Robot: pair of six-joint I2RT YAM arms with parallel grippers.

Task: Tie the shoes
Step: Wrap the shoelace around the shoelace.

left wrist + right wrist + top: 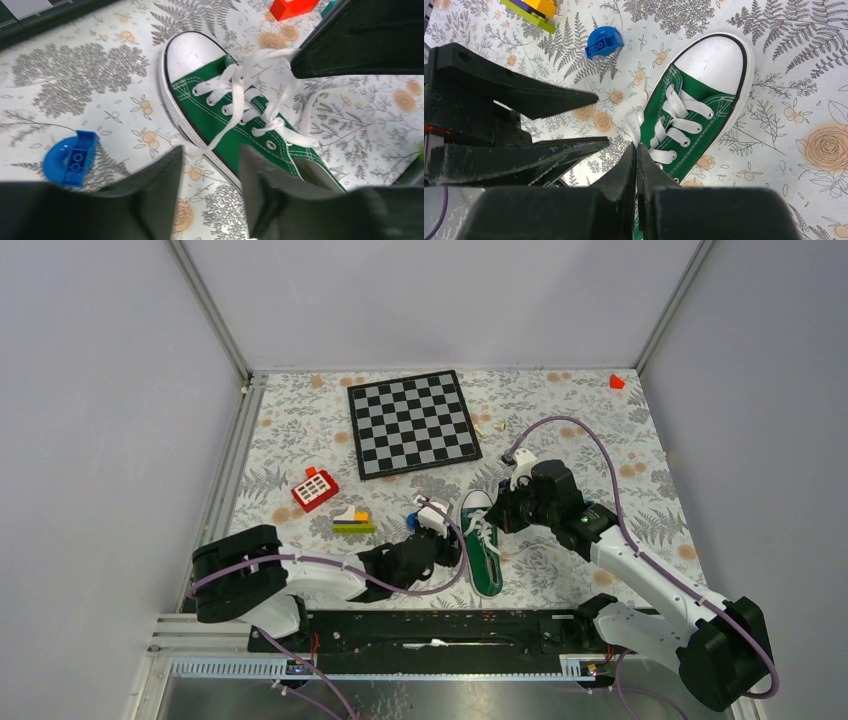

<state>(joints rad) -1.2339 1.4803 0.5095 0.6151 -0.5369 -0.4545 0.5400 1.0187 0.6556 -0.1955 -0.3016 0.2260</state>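
Observation:
The green shoe [483, 552] lies on the flowered table between my arms, white toe cap pointing away from the bases. Its white laces [235, 92] are crossed loosely over the tongue. My right gripper [636, 148] is shut on one lace strand [633, 122] just above the shoe's right side, and that strand runs taut up to it. My left gripper [211, 150] stands open beside the sole. Another lace end [192, 148] lies on the table at its left fingertip, not gripped. In the right wrist view the left gripper's fingers [549, 97] show spread apart.
A blue brick [70, 158] lies just left of the shoe. Further left are a stack of coloured bricks [352, 522] and a red toy [314, 490]. A chessboard [413, 423] lies behind, and a small red block [617, 381] sits in the far right corner.

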